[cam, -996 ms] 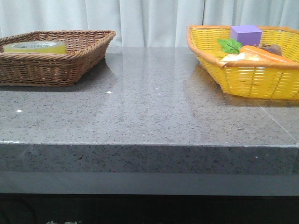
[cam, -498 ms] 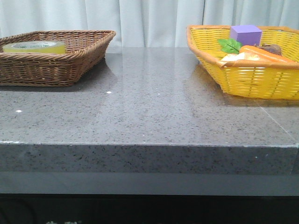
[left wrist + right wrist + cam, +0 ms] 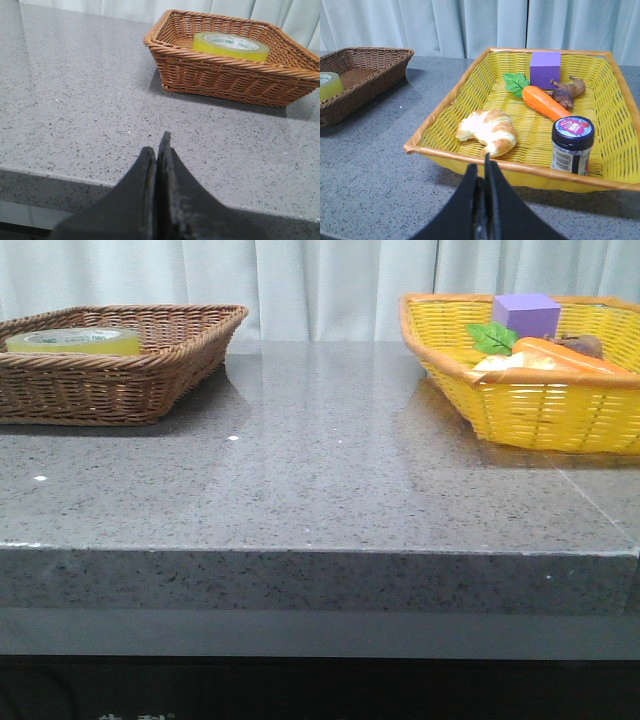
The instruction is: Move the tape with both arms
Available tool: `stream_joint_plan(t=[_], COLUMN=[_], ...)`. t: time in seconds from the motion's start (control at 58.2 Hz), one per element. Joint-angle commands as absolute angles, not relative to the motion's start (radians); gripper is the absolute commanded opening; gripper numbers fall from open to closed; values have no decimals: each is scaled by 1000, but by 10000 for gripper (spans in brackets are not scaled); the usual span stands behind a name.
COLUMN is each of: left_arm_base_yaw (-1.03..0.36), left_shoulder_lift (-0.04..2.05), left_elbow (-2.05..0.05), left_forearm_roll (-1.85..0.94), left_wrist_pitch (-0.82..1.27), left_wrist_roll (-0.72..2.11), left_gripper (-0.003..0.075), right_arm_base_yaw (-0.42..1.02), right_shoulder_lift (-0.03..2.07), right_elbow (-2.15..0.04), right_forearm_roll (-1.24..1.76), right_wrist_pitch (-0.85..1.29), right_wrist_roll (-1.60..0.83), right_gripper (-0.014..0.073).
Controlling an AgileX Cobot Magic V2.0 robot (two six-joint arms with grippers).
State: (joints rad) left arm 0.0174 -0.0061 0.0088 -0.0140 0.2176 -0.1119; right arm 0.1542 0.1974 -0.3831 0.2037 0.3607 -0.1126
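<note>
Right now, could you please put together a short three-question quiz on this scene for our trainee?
1. True or false: the tape roll lies in the brown wicker basket.
2. What sits against the purple block in the yellow basket? A) carrot B) croissant C) jar
3. Fill in: the fingers of the left gripper and right gripper are ____.

Key: 1 true; 2 A; 3 shut.

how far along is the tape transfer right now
The tape lies in the brown basket; the yellow basket holds food and a jar, no tape. Both grippers, left and right, are shut and empty. This fits either tape awaiting pickup or tape already delivered.
</note>
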Motion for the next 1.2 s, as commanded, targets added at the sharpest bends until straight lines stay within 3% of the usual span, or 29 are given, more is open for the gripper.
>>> stream_joint_plan(t=[0.0,0.361,0.481,1.185], left_arm_base_yaw=[19,19,19,19], left_shoulder_lift=[-26,-26,-24,-24], left_elbow=[48,48,48,48], left_forearm_roll=[-15,-15,-15,-15], left_wrist_pitch=[126,126,128,128], left_wrist_roll=[-113,-113,-113,-113], left_gripper=[-20,-20,-20,-20], right_arm_base_yaw=[149,93,56,44], right_shoulder_lift=[207,-38,-33,-36], right_elbow=[-387,-65,3,2], right_forearm_roll=[175,177,181,179], right_wrist_pitch=[260,158,109,112], right_wrist_roll=[-115,-113,-113,-113], right_gripper=[-39,-39,-39,-39])
